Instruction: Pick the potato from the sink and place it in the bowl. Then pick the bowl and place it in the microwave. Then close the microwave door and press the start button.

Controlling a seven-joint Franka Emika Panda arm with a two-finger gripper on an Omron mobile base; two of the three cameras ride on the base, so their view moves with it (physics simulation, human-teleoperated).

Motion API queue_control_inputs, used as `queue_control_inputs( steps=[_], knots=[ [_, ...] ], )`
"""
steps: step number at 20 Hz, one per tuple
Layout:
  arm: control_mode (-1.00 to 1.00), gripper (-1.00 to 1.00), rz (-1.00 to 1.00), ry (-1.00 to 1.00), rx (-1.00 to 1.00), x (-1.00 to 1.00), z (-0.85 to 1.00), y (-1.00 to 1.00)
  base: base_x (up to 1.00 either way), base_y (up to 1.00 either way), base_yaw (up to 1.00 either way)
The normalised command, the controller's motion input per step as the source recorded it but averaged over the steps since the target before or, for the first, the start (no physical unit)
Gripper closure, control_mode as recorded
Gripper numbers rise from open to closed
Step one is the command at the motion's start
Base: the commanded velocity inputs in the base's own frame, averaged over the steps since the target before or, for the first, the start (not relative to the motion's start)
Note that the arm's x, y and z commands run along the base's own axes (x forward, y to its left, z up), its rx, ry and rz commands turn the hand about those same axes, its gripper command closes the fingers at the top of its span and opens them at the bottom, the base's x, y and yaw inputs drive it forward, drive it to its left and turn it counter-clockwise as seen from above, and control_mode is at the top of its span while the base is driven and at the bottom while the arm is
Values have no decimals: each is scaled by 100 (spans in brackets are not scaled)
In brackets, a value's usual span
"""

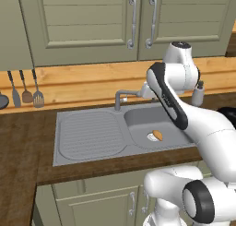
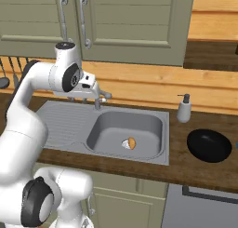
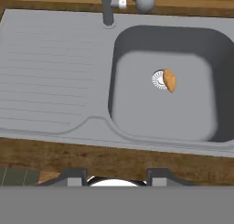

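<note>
One potato (image 3: 170, 80) — on the sink (image 1: 87, 133) basin floor, touching the drain ring. Step in hand: first pick, not begun. Jaws apart, empty, high over the near rim. Next move: carry across, descend onto potato — bowl (image 2: 209, 145) waits on worktop

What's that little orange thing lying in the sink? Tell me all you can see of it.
It is the potato, a small orange-tan oval lump with a smooth, matte look and slightly pointed ends. It lies on its side on the floor of the sink basin, resting against and partly over the drain ring. Nothing else touches it.
</note>
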Motion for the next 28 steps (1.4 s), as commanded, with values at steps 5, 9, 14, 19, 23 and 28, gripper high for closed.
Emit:
queue_control_inputs(
  steps=[5, 9, 14, 19, 23, 28],
  knots=[
    [-100, -100, -1, -2, 1, -36, -3, -20, 0, 0, 0],
    [-100, -100, -2, 9, 0, -56, -28, -39, 0, 0, 0],
    [-100, -100, -2, 13, 0, -5, -59, -75, 0, 0, 0],
    [-100, -100, 0, -2, 2, 27, -90, -48, 0, 0, 0],
    [-100, -100, 0, -3, 5, 79, -44, -37, 0, 0, 0],
    [-100, -100, 1, 8, 0, 95, -41, -26, 0, 0, 0]
  ],
)
